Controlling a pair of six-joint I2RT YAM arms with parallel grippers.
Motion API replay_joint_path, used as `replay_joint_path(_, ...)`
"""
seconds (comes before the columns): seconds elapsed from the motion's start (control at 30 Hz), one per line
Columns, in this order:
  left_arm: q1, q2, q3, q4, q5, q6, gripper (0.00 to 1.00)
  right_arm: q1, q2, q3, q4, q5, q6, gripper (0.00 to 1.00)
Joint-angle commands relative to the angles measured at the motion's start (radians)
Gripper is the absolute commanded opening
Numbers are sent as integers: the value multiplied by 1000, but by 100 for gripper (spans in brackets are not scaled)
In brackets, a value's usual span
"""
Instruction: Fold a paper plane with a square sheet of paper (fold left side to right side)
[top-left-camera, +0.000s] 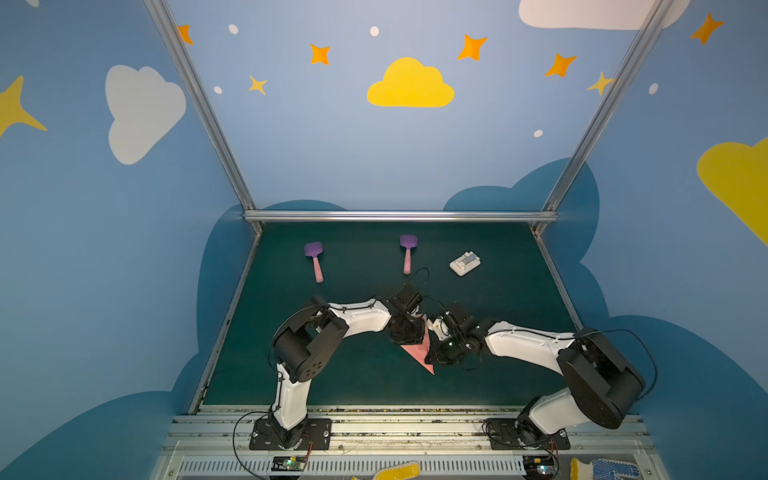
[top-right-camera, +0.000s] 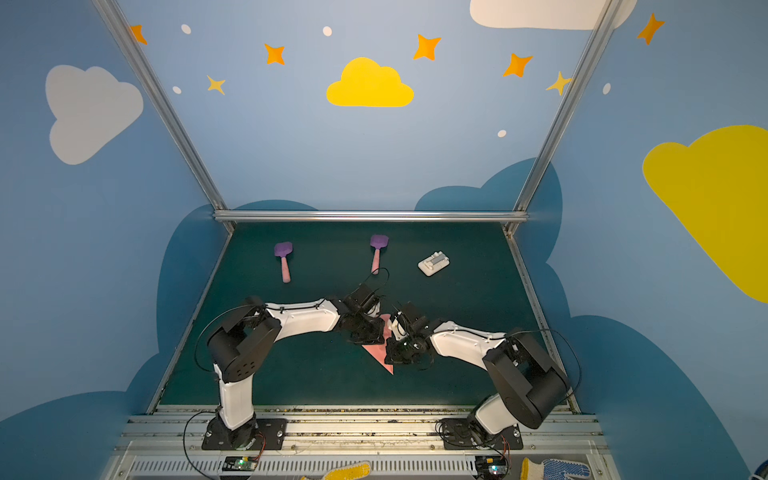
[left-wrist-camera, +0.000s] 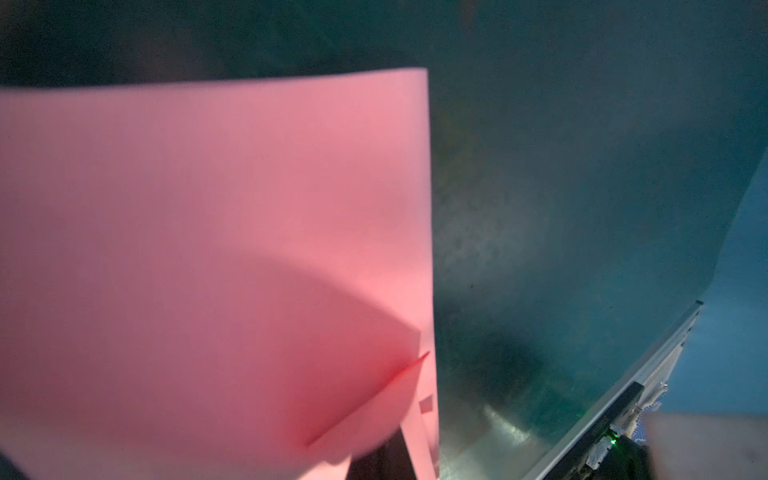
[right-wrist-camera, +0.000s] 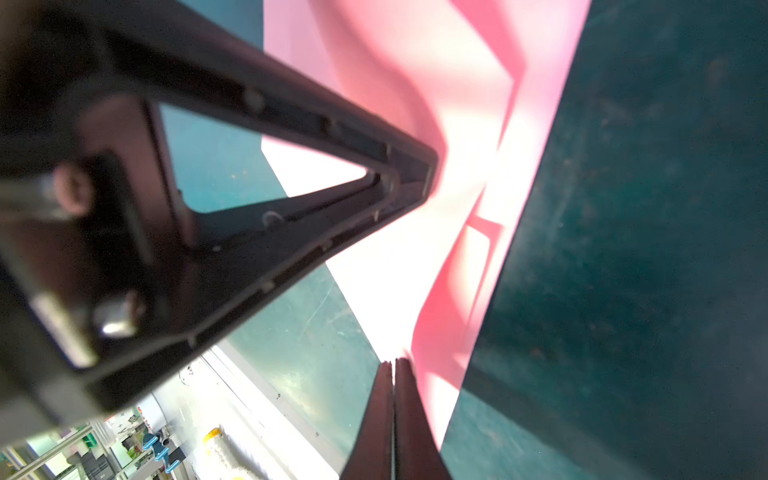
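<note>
The square sheet of paper (top-left-camera: 417, 353) (top-right-camera: 379, 353) is salmon pink and lies mid-mat, creased into a wedge that points toward the front edge; no slim dart-shaped paper plane shows. Both grippers meet over it. My left gripper (top-left-camera: 409, 332) (top-right-camera: 368, 332) is shut on a raised flap. That flap (left-wrist-camera: 216, 249) curls up and hides the jaws, apart from one dark finger (left-wrist-camera: 380, 463). In the right wrist view the left gripper's black finger (right-wrist-camera: 291, 137) ends at the bulging paper (right-wrist-camera: 465, 174). My right gripper (right-wrist-camera: 392, 365) (top-left-camera: 434, 353) is shut, its tips resting on the paper's edge.
Two purple spatulas with pink handles (top-left-camera: 313, 259) (top-left-camera: 408, 251) and a small white plastic block (top-left-camera: 464, 263) lie on the green mat (top-left-camera: 332, 374) behind the arms. An aluminium rail (top-left-camera: 395, 419) runs along the front edge, with knitted gloves (top-left-camera: 390, 471) beyond it.
</note>
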Motion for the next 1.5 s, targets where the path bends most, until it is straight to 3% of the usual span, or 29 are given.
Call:
replay_joint_path(0.0,3,43,-11,-49,-44,13,4,-10,11,-2,0,18,-16,0)
replay_joint_path(0.57,13,22,1,-57,-45,36,5,-54,55,-54,24,11,-43,0)
replay_joint_path(0.63,16,-3,-2,-49,-46,53,13,-57,56,-60,27,9,-44,0)
replay_joint_path(0.73,18,-54,-12,-37,-56,74,35,-59,50,-66,27,9,-44,0)
replay_joint_path(0.8,18,-88,-25,-25,-59,84,39,-59,46,-68,28,8,-41,0)
replay_joint_path(0.9,18,-135,-61,8,-54,87,35,-59,41,-70,31,6,-39,0)
replay_joint_path(1.03,11,-162,-104,62,-20,88,15,-59,42,-73,35,3,-39,0)
replay_joint_path(1.1,6,-162,-115,77,-6,94,10,-58,42,-72,34,3,-39,0)
replay_joint_path(1.47,-11,-93,-90,103,39,135,7,-57,44,-69,35,-1,-36,0)
